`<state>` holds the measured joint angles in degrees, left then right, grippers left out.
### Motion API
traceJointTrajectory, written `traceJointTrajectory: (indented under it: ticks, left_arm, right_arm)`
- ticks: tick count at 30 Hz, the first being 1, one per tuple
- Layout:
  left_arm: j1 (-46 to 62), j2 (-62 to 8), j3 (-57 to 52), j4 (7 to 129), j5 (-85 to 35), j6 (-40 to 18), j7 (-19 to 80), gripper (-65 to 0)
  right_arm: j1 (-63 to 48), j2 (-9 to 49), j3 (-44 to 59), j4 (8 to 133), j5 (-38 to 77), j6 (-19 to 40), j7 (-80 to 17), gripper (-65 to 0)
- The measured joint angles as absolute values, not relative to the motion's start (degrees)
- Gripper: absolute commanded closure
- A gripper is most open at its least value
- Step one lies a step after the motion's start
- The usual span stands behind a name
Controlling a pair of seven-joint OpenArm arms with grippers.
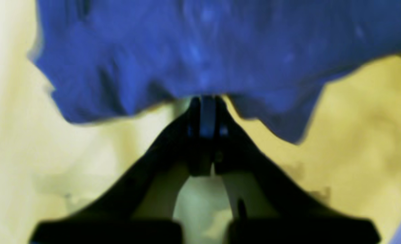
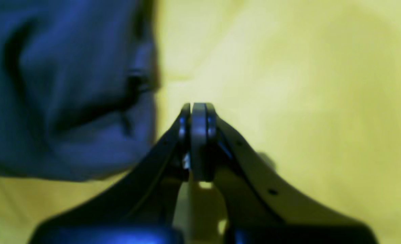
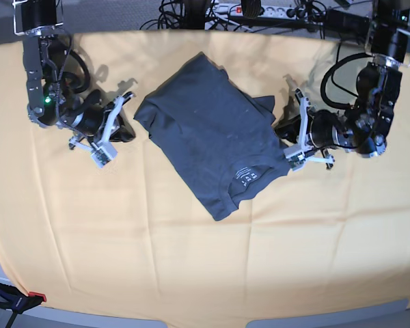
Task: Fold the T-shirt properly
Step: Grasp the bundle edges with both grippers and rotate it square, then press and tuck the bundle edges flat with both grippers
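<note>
The dark slate-blue T-shirt (image 3: 212,137) lies partly folded and askew in the middle of the yellow-covered table, its collar and white label (image 3: 246,174) toward the front. My left gripper (image 3: 284,139) is shut, with its tips (image 1: 203,101) touching the shirt's wrinkled edge (image 1: 200,51). I cannot tell if cloth is pinched between them. My right gripper (image 3: 127,128) is shut and empty (image 2: 198,106), just beside the shirt's other edge (image 2: 68,101), over bare cloth.
The yellow table cover (image 3: 191,260) is wrinkled and spreads wide toward the front. Cables and a power strip (image 3: 260,10) lie along the back edge. A clamp (image 3: 17,299) sits at the front left corner.
</note>
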<state>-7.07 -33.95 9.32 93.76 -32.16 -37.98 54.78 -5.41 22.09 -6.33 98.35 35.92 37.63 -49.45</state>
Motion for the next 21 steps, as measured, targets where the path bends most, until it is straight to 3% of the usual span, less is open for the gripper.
traceJointTrajectory:
  ticks: [4,8,12,16,21]
  left_arm:
    - [-7.03,-32.51,9.30,91.85,-25.65,-34.04,48.10,0.0]
    - [-8.19,-32.51,10.59,86.11,-23.79,-34.09,39.07,0.0]
    - [-13.37,-31.77,16.73,76.75,-20.49,-34.92,26.28,0.0]
    - [-21.15,-25.98,24.80,66.32,-11.99,-31.77,16.75,0.0]
    - [-27.92,-20.45,28.60,60.71,-7.27,-28.97,17.74,0.0]
  right_arm:
    - [-5.96,21.82,-7.14,98.35,40.36,39.29,-51.22,0.0]
    - [-8.75,22.06,-6.90,99.53,43.53,39.48,-51.81,0.0]
    - [-12.38,21.93,-7.01,104.68,43.64,38.68,-53.15,0.0]
    - [-16.23,21.06,-6.87,110.26,41.93,37.12,-53.08,0.0]
    - [-19.18,16.23,-7.01,113.43,35.64,31.22,-53.01,0.0]
